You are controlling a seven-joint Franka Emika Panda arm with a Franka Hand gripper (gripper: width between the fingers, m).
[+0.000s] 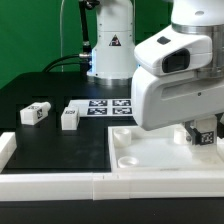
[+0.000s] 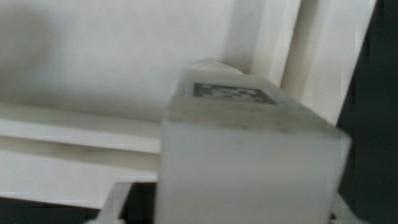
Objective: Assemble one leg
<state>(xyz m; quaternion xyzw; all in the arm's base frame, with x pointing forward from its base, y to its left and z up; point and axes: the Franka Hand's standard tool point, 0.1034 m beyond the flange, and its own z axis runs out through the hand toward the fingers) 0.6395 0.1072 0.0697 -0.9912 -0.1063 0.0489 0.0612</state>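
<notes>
My gripper [image 1: 203, 137] is at the exterior view's right, shut on a white leg [image 1: 206, 134] whose marker tag faces the camera. It holds the leg upright over the near right part of the large flat white panel [image 1: 150, 148]. I cannot tell whether the leg touches the panel. In the wrist view the held leg [image 2: 249, 140] fills the middle, its tag on the far end, with the panel [image 2: 89, 70] behind it. Two more legs [image 1: 37, 113] [image 1: 69, 118] lie on the black table at the left.
The marker board [image 1: 110, 105] lies at the back middle of the table. A round socket [image 1: 128, 160] shows in the panel's near left corner. A white raised border [image 1: 60, 184] runs along the table's front. The arm's base [image 1: 110, 45] stands behind.
</notes>
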